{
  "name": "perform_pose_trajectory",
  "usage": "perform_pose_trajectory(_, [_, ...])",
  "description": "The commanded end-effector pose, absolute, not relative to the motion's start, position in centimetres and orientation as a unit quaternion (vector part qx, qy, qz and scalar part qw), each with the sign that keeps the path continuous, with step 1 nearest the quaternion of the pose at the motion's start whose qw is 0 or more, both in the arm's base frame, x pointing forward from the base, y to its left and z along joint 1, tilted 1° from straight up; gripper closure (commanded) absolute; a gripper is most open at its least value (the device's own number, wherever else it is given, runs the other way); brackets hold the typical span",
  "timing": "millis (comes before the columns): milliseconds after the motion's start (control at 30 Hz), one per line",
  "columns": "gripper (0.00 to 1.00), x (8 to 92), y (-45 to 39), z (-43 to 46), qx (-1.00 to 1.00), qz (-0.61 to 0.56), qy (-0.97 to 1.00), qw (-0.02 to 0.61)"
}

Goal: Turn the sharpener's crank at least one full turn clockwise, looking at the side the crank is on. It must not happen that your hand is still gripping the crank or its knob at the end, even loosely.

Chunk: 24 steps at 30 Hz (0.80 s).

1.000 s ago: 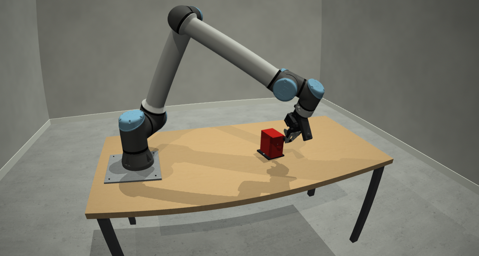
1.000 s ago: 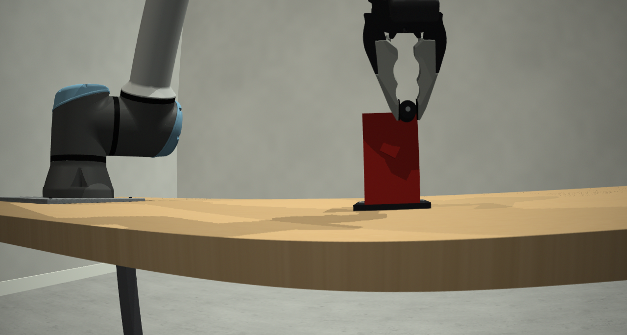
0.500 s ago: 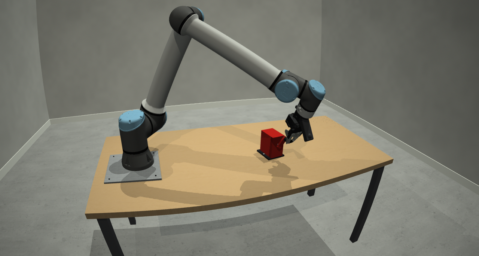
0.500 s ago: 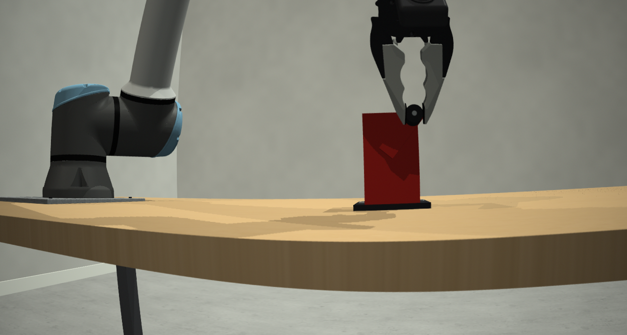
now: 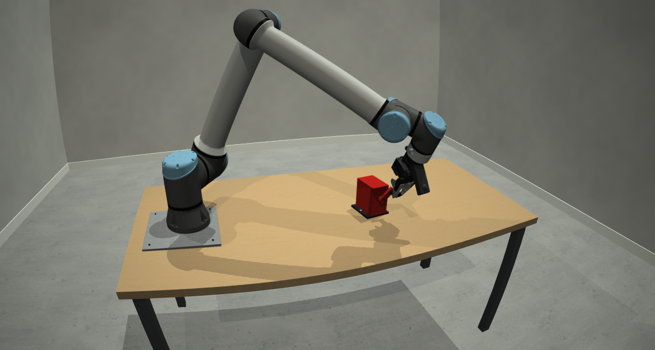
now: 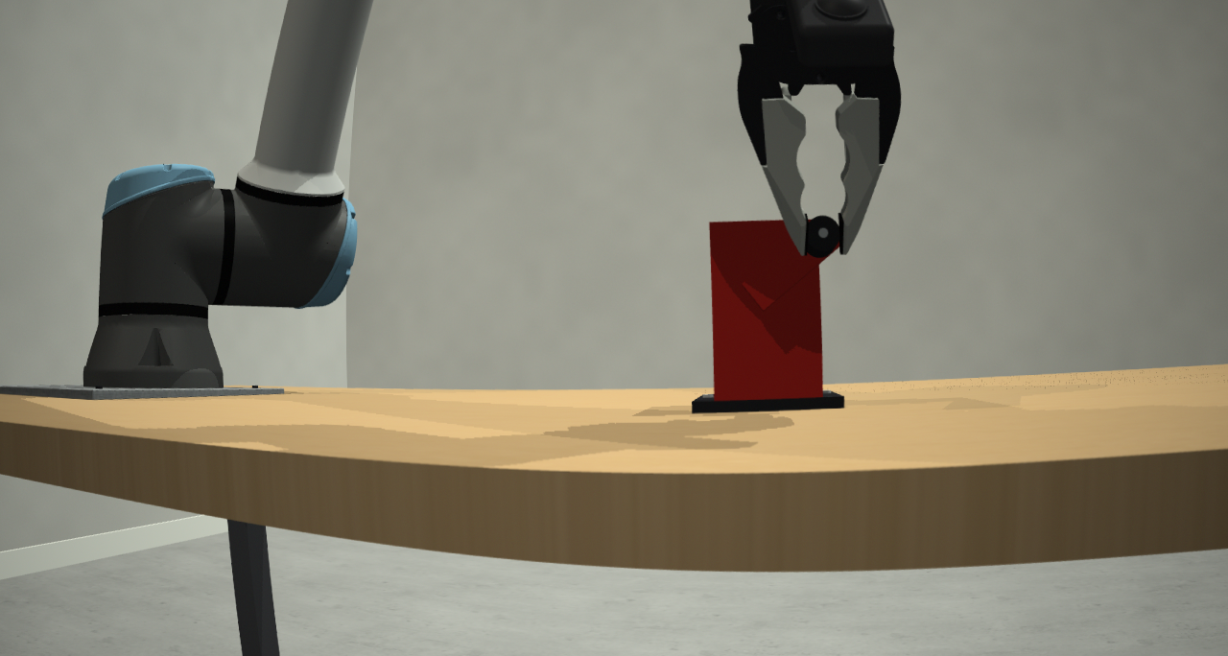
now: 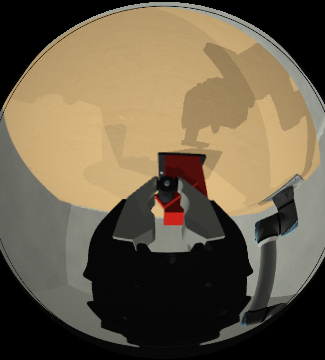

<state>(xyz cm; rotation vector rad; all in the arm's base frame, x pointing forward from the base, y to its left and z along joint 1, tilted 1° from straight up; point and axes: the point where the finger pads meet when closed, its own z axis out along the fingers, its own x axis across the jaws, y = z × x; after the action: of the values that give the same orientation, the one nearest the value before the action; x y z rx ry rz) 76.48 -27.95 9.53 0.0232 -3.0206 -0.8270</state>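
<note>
A red box-shaped sharpener (image 5: 369, 193) (image 6: 760, 343) (image 7: 189, 166) stands upright on a black base plate on the wooden table (image 5: 283, 238) (image 6: 601, 498). Its red crank arm (image 5: 385, 194) (image 6: 777, 295) (image 7: 167, 184) slants up from the side face to the upper right, ending in a black round knob (image 6: 817, 229). My gripper (image 5: 396, 191) (image 6: 822, 238) (image 7: 166, 177) points down from above and is shut on that knob, near the sharpener's top right corner in the exterior view.
The arm's base (image 5: 185, 210) (image 6: 154, 335) stands on a grey plate at the table's left end. The arm's shadows lie across the table top.
</note>
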Motion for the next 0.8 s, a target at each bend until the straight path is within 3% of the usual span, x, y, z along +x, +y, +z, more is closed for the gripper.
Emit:
perform_pose_trajectory(0, [0.91,77.0,-27.9,9.1,0.008,-0.264,-0.965,0.004])
perform_pose_trajectory(767, [0.91,77.4,-27.9,7.5,0.007,-0.264,-0.964,0.005])
